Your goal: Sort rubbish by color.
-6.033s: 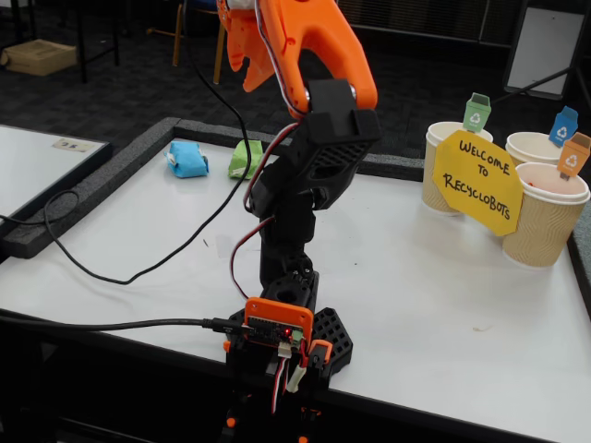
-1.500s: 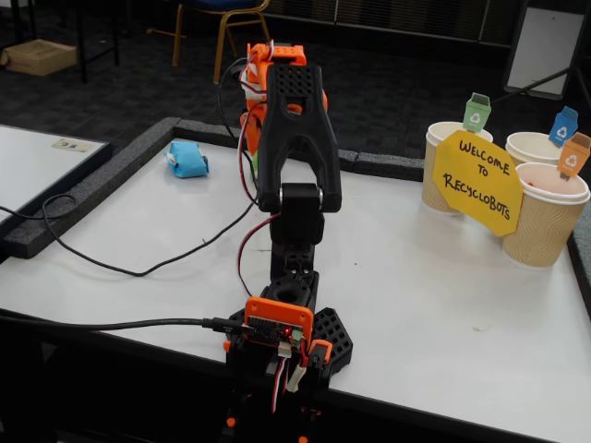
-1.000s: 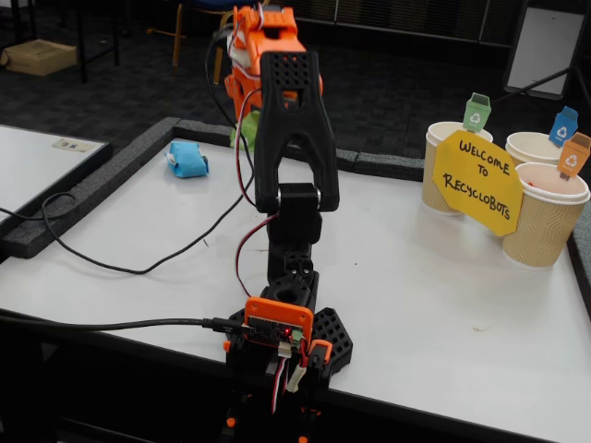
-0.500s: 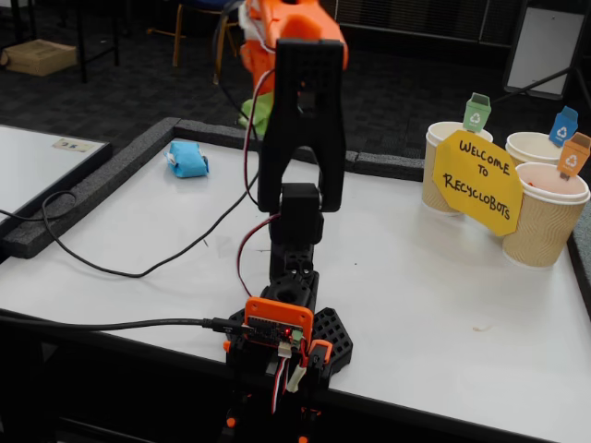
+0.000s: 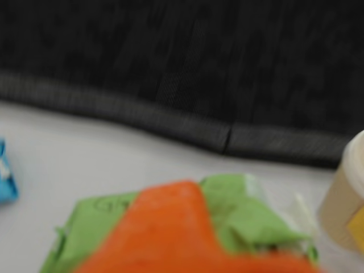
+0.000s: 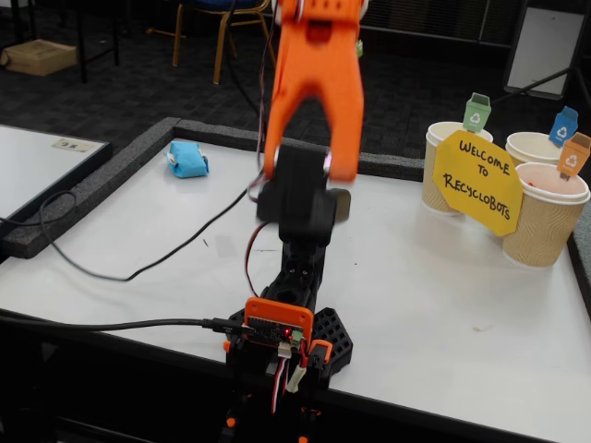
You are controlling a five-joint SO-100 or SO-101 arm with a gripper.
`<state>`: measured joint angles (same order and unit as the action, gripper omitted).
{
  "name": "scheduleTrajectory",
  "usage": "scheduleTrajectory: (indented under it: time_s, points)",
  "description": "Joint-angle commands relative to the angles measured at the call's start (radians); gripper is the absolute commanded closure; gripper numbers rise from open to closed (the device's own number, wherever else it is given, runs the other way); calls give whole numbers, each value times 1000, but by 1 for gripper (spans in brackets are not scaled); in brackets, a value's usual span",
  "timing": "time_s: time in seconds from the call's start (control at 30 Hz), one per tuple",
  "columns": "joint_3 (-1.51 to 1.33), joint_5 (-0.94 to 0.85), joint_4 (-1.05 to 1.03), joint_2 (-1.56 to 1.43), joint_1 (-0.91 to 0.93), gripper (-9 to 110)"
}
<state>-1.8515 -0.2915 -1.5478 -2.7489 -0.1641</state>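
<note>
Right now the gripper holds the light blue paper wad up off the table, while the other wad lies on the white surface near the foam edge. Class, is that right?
Not quite. The wad in the gripper is the green wad, as the wrist view shows. The light blue wad is the one lying on the white table near the foam edge, seen in the fixed view.

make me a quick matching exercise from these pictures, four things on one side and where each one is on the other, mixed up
Things:
1. green paper wad
2. light blue paper wad
3. yellow sign
4. green recycling tag

Places:
A. lying on the white table near its far left edge in the fixed view
B. propped against the front of the paper cups
C. clipped on the rim of a paper cup
D. pressed against the orange gripper finger, low in the wrist view

Pairs: 1-D, 2-A, 3-B, 4-C
</note>
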Motion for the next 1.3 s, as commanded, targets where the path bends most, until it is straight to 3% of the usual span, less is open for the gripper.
scheduleTrajectory:
  time_s: [0.0,0.53,0.9,1.27]
  points:
    - [-40,32,29,-140,43,101]
    - [-190,72,137,-324,301,101]
    - [-318,72,202,-371,591,101]
    - [-324,66,221,-370,635,101]
